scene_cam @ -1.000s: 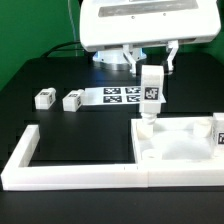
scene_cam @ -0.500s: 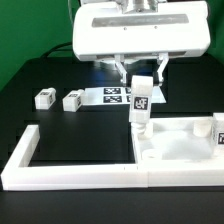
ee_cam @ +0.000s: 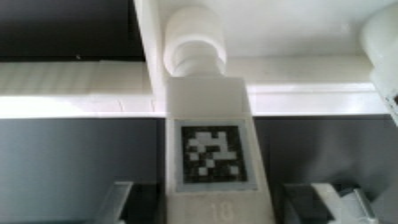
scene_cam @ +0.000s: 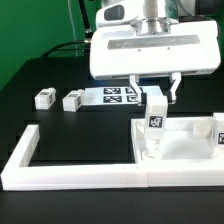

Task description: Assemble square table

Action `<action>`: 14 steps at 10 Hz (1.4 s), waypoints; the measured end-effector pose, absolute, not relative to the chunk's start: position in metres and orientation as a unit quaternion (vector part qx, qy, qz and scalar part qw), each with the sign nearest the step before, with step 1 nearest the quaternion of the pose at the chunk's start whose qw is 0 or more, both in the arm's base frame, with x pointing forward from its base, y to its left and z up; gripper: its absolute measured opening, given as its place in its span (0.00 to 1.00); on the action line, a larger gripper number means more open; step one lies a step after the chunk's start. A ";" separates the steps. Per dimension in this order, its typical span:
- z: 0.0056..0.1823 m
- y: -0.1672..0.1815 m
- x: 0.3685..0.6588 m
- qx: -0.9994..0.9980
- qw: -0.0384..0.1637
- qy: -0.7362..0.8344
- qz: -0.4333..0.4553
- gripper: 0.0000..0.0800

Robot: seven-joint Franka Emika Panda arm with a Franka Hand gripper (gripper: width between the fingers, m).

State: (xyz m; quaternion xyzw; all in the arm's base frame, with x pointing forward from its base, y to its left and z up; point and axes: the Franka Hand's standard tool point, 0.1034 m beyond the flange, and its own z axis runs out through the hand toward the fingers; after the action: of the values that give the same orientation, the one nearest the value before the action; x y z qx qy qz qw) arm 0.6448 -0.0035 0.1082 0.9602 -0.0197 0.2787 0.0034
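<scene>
Item 1, tool [scene_cam: 158,96]: seen at 12 o'clock in the exterior view, pointed down at a slant; its fingers are clamped on the upper end of the held leg [scene_cam: 155,122].

Item 2, held leg: white block bearing a black-and-white tag, kept upright or very nearly so; its lower end is set down on the square slab [scene_cam: 190,152], close to the slab's 9 o'clock edge; whether it is seated in a corner hole cannot be told. In the wrist view the held leg [ee_cam: 210,140] is shown running down the middle of the frame, tag facing the camera, rounded end farthest from the lens.

Item 3, square slab: white, rimmed face up, laid flat on the counter [scene_cam: 60,130] at 4 o'clock in the exterior view; its near edge is placed against the border wall [scene_cam: 70,178].

Item 4, edge leg [scene_cam: 218,135]: stood upright at the slab's 3 o'clock side, cut by the frame edge.

Item 5, two loose legs [scene_cam: 45,98] [scene_cam: 72,100]: laid just beside each other at 10 o'clock, well apart from the slab.

Item 6, marker board [scene_cam: 115,96]: laid flat near centre, between the loose legs and the tool.
</scene>
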 end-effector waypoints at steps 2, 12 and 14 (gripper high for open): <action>0.105 -0.008 0.645 0.961 0.005 -0.023 0.277 0.37; 0.092 -0.008 0.648 0.958 0.012 -0.022 0.287 0.37; 0.092 -0.008 0.648 0.958 0.012 -0.022 0.287 0.37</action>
State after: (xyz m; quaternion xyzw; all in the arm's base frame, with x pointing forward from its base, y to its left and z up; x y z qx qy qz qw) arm 0.6480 -0.0077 0.0920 0.9576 -0.0216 0.2869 0.0122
